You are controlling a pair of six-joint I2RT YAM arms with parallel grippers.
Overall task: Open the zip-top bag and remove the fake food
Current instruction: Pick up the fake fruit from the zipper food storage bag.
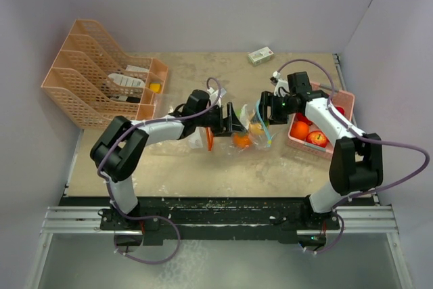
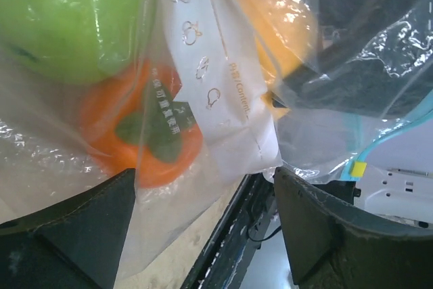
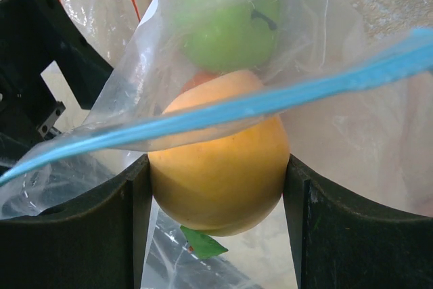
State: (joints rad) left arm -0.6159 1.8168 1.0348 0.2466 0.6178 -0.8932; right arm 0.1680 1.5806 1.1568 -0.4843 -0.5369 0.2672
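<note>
The clear zip-top bag (image 1: 245, 141) hangs between my two grippers over the middle of the table. My right gripper (image 1: 262, 114) is shut on a yellow-orange fruit (image 3: 216, 160) at the bag's mouth, both fingers (image 3: 115, 228) pressed on its sides. The blue zip strip (image 3: 270, 99) crosses in front of it. A green apple (image 3: 230, 28) sits behind it in the bag. My left gripper (image 1: 235, 121) is open at the bag's other end, with loose film (image 2: 223, 99) between its fingers (image 2: 318, 228). Through the film show the green apple (image 2: 67, 18) and a persimmon (image 2: 142, 133).
A pink basket (image 1: 298, 145) by the right arm holds red apples and oranges (image 1: 316, 138). A peach file rack (image 1: 95, 76) stands at the back left. A small box (image 1: 260, 55) lies at the back edge.
</note>
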